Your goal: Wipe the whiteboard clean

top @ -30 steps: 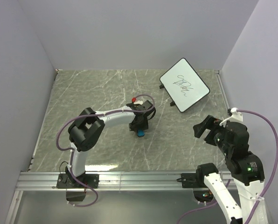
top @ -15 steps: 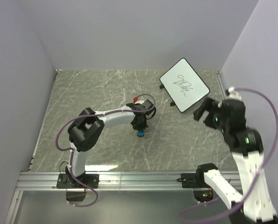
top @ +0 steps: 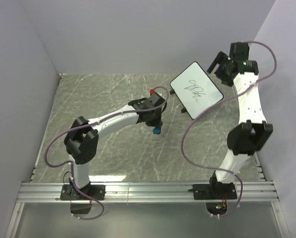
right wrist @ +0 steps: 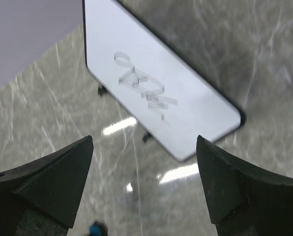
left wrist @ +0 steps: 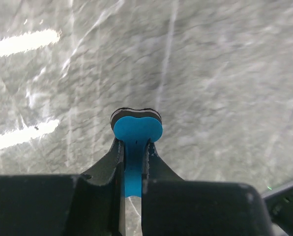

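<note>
The whiteboard (top: 196, 90) stands tilted on small black feet at the back right of the table, with a black scribble (top: 196, 89) on its face. My left gripper (top: 156, 125) is shut on a small blue eraser (top: 157, 130), left of and nearer than the board, apart from it. In the left wrist view the eraser (left wrist: 136, 129) sticks out between the pads (left wrist: 116, 153), above the bare table. My right gripper (top: 215, 62) hangs open and empty, high over the board's far right corner. The right wrist view looks down on the whiteboard (right wrist: 156, 98) and the eraser (right wrist: 95, 228).
The grey marbled table (top: 103, 99) is shut in by lilac walls at the back (top: 138, 34), left and right. An aluminium rail (top: 138, 191) runs along the near edge. The right arm's elbow (top: 250, 136) stands tall at the right wall.
My left gripper has closed on the blue eraser and carried it right, toward the board. The right arm has swung from the near right up to the back, above the board.
</note>
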Tool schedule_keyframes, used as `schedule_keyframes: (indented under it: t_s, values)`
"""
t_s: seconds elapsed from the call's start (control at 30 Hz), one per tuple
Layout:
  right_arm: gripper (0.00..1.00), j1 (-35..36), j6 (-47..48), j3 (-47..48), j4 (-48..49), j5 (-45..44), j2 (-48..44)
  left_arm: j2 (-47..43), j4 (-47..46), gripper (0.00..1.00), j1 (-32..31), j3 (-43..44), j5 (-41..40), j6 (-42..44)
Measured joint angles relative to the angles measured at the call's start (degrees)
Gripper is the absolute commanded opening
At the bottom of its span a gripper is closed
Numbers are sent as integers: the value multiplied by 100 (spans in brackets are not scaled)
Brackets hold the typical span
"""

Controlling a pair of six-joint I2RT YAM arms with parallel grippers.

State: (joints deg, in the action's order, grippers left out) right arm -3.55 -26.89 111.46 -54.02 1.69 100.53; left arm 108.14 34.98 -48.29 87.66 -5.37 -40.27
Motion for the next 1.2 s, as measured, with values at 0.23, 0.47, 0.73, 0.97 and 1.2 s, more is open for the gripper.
schedule_keyframes:
  t_s: [0.23,0.47,0.73,0.97,1.2]
  values:
    - [91,-304,98,1038,90,101,1261,-20,33,0,227,505,546,372]
    - [91,-542,103,1353,507,415,2022,-52,125,0,420,625,1010,612]
    - [90,-732,79,1294,1215,841,2422,-232,308,0,527,623,1226,710]
    - [89,-702,-55,63,1934,1283,2302,-267,295,0,686,623,1436,813]
    - [84,-682,-50,-708,2391,1414,1871,-125,234,0,850,734,1624,852]
